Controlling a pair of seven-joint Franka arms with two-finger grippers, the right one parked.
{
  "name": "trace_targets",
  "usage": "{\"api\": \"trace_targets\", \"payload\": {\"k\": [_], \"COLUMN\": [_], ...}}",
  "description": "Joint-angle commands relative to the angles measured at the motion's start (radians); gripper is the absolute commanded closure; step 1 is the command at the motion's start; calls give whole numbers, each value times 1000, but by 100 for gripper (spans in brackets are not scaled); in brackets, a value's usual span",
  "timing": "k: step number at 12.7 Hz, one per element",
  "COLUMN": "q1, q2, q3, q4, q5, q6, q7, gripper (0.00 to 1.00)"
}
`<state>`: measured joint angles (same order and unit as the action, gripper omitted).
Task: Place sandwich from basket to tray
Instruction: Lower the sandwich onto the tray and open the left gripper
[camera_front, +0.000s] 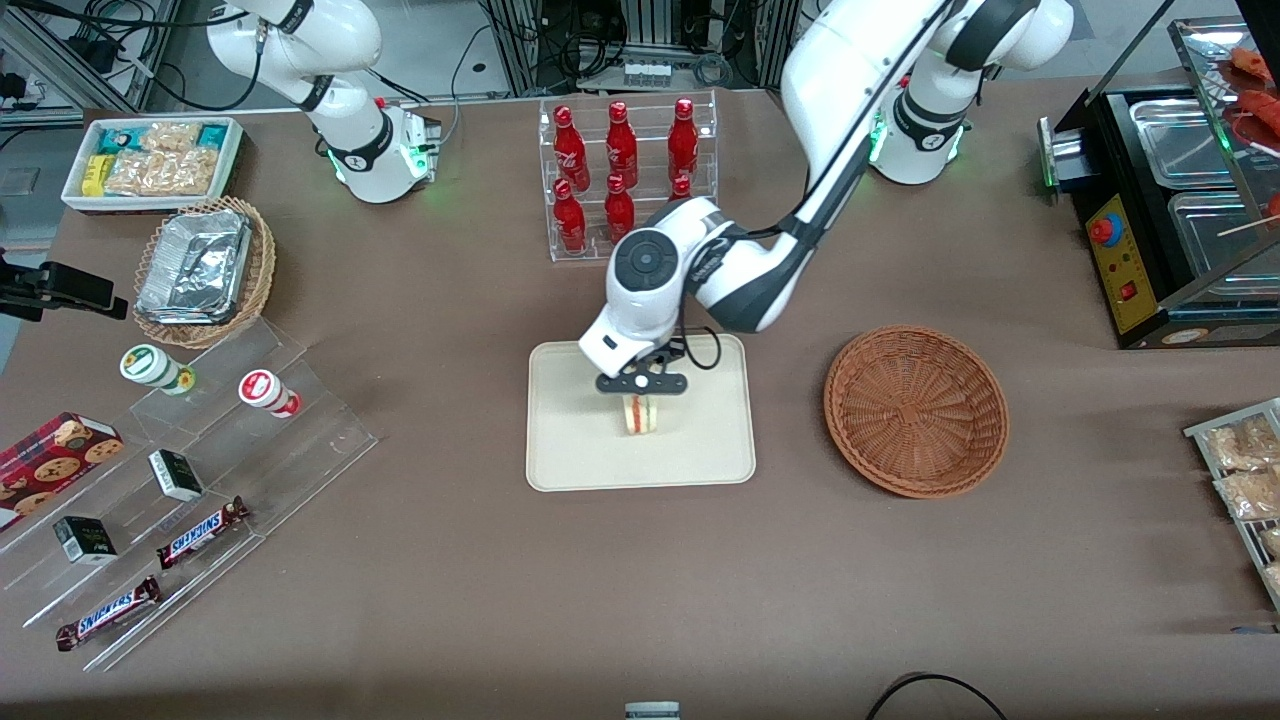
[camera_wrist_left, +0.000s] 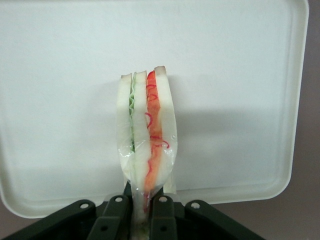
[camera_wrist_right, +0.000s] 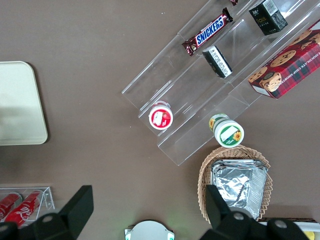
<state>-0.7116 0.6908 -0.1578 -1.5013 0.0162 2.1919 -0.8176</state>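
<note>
Gripper pinches sandwich over tray, basket emptied; lower gently, release upright.

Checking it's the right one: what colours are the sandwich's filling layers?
Green and orange-red between pale bread; the sandwich, held by the gripper, shows best in the left wrist view.

Even, bright overhead light falls on my surface; shadows are short and soft. My tool casts a faint grey shadow on the tray around the sandwich. In my wrist view the tray is washed nearly white, and the sandwich's wrap glints. Foil in the tan basket glares. All views are sharp.
</note>
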Motion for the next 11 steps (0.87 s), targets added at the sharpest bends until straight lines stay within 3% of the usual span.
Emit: {"api": "trace_targets", "payload": {"k": [1,3,9,10,11], "q1": [-20,-19,-17,-17,-16], "q2": [35,33,50,55,55], "q3": [17,17,21,20,21], "q4": [35,24,26,26,27], "q5": [45,91,94,93,93], "q6": [-1,-9,26,29,28], "q7": [9,2,-6,-6,-3], "gripper": [100,100,100,85,25]}}
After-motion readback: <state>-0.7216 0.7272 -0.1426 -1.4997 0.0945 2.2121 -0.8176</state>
